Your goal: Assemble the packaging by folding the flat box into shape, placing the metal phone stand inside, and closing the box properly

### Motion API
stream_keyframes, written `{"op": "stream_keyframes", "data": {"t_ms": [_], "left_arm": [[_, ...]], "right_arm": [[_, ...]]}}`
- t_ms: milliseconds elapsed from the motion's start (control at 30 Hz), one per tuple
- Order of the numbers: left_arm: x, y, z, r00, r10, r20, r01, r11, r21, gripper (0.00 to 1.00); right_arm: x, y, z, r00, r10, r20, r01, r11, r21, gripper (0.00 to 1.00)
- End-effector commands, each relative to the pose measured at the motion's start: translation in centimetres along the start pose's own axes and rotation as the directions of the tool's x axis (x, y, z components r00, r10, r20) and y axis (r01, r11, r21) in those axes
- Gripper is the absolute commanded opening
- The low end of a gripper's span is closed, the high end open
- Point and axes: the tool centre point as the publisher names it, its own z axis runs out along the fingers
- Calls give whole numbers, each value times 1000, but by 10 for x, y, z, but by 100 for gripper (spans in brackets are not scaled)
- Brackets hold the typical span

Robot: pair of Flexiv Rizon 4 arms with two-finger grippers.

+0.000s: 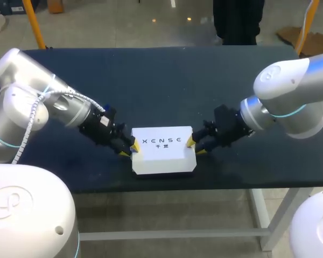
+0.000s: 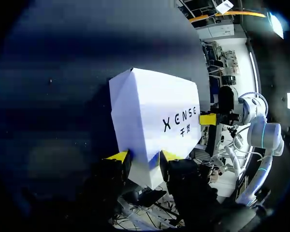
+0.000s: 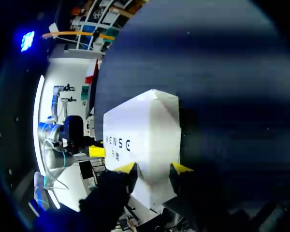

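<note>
A closed white box (image 1: 162,153) with dark print on its top sits near the front edge of the dark table (image 1: 167,80). My left gripper (image 1: 130,149) is at the box's left end and my right gripper (image 1: 195,146) at its right end. In the left wrist view the near end of the box (image 2: 154,116) sits between the yellow tips of the left gripper (image 2: 144,155), touched from both sides. The right wrist view shows the same: the box (image 3: 145,130) is clamped at its near end by the right gripper (image 3: 154,167). No metal phone stand is visible.
The table's front edge runs just below the box. Dark tabletop stretches behind the box and to both sides of the arms.
</note>
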Motion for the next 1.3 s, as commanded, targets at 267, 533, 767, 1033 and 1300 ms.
{"op": "stream_keyframes", "data": {"t_ms": [267, 533, 767, 1033, 1300], "left_arm": [[8, -1, -3, 1000, -15, 9, 15, 999, -31, 42], [10, -3, -6, 999, -42, 7, 42, 998, -57, 42], [10, -5, -7, 998, -58, 5, 58, 995, -75, 41], [11, -7, -8, 997, -83, 5, 83, 992, -98, 41], [14, -8, -9, 994, -107, 5, 107, 986, -125, 42]], "right_arm": [[7, 0, -1, 1000, 11, 8, -11, 1000, 18, 48], [11, 3, -2, 999, 40, 24, -41, 998, 43, 49], [14, 7, -2, 996, 78, 38, -81, 994, 70, 49], [16, 10, -4, 991, 127, 47, -131, 988, 87, 48], [18, 11, -7, 986, 157, 55, -162, 982, 97, 47]]}}
